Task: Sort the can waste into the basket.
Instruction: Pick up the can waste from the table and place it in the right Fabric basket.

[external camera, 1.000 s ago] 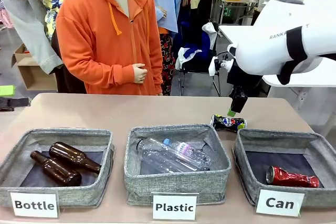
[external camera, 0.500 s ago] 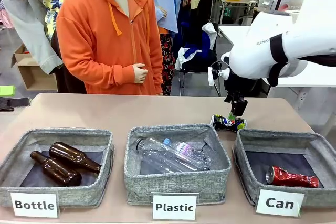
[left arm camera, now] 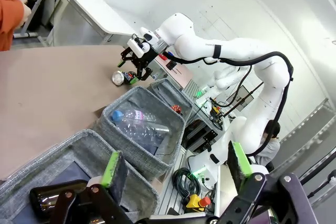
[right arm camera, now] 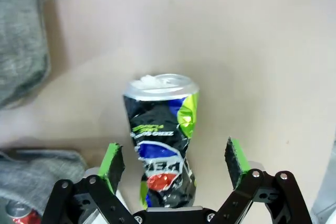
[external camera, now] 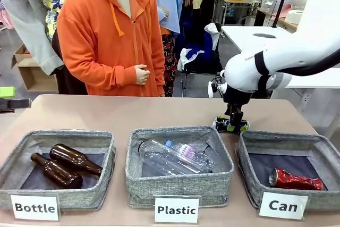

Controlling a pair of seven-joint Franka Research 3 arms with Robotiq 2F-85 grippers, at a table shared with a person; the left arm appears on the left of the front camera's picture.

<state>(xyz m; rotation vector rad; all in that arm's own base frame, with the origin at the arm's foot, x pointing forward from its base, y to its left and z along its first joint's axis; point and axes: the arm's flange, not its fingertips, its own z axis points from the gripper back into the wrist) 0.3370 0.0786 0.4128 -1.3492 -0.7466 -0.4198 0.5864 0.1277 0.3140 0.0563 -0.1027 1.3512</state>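
Observation:
The dark blue crushed can (external camera: 228, 125) lies on the table just behind the "Can" basket (external camera: 243, 158). My right gripper (external camera: 234, 123) is down over it, open. In the right wrist view the can (right arm camera: 163, 129) lies between the green pads (right arm camera: 112, 160), lengthwise along the fingers, with clear gaps on both sides. The shiny red can (external camera: 295, 179) lies inside the basket. My left gripper (left arm camera: 176, 163) hangs open and holds nothing, at the table's left edge above the "Bottle" bin (left arm camera: 68, 161).
Grey bins signed "Bottle" (external camera: 58, 155), holding two brown bottles, and "Plastic" (external camera: 178, 158), holding clear bottles, stand left of the "Can" basket. A person in an orange hoodie (external camera: 109, 35) stands at the far side. Bare table lies behind the bins.
My right gripper has come down and slightly to the left, from above the blue can to around it. Its jaws stay open. The cans and the left arm have not moved.

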